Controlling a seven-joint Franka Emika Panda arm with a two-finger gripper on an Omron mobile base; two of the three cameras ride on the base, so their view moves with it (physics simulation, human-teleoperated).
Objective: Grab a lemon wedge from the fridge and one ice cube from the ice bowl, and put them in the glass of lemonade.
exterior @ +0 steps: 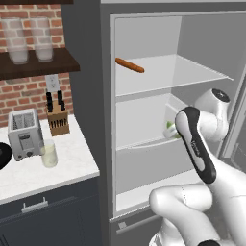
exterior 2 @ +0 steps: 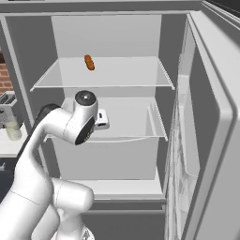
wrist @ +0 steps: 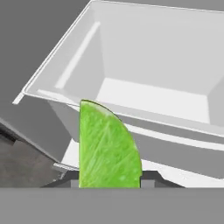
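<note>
The fridge (exterior: 89, 96) stands open and my arm reaches in at its middle white shelf (exterior 2: 126, 126). In the hand view the bright yellow-green lemon wedge (wrist: 109, 146) stands upright right between my dark fingertips, and my gripper (wrist: 109, 183) is shut on it. From the left base view a bit of the lemon wedge (exterior: 171, 129) peeks out beside the arm's forearm, just above the shelf. The glass of lemonade (exterior: 49, 153) stands on the white counter in front of the toaster. The black ice bowl (exterior: 3, 154) is cut by the left edge; the ice cube is hidden.
An orange-brown sausage stick (exterior: 129, 65) lies on the upper shelf. The fridge door (exterior 2: 211, 122) is swung open on the right, close to the arm. A toaster (exterior: 24, 133), a knife block (exterior: 57, 120) and two frosted glasses (exterior: 19, 41) on a wall shelf stand at the left.
</note>
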